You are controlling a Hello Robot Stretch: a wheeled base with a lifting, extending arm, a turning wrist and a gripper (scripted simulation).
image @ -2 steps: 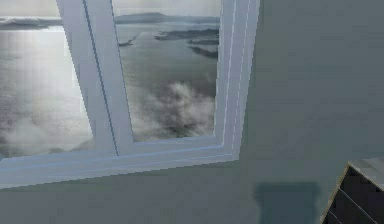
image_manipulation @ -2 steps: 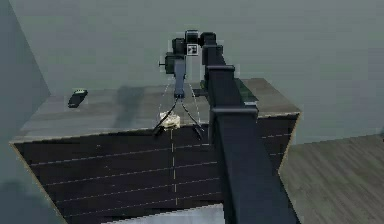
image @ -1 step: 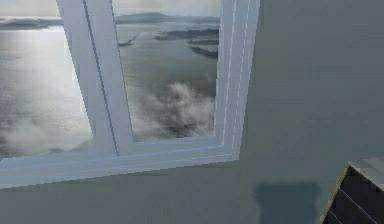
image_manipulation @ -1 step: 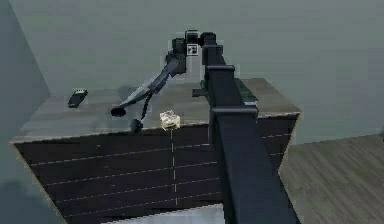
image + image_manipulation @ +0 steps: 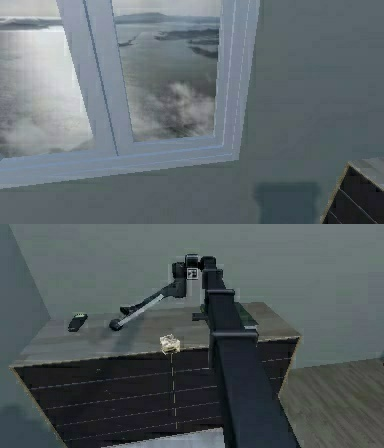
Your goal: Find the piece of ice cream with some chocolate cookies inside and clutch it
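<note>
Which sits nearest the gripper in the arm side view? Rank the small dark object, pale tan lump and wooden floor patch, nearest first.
1. small dark object, on the dresser top, left of the gripper.
2. pale tan lump, mid-top, toward the front edge.
3. wooden floor patch, lower right.

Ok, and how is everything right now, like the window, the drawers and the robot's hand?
window: looks shut.
dresser: drawers all pushed in.
small pale thing: lying on the dresser top, near its front edge.
small dark thing: lying flat on the dresser top, apart from the hand.
hand: holds nothing; bare dresser top behind its far end.
arm: reaching out above the dresser.
</note>
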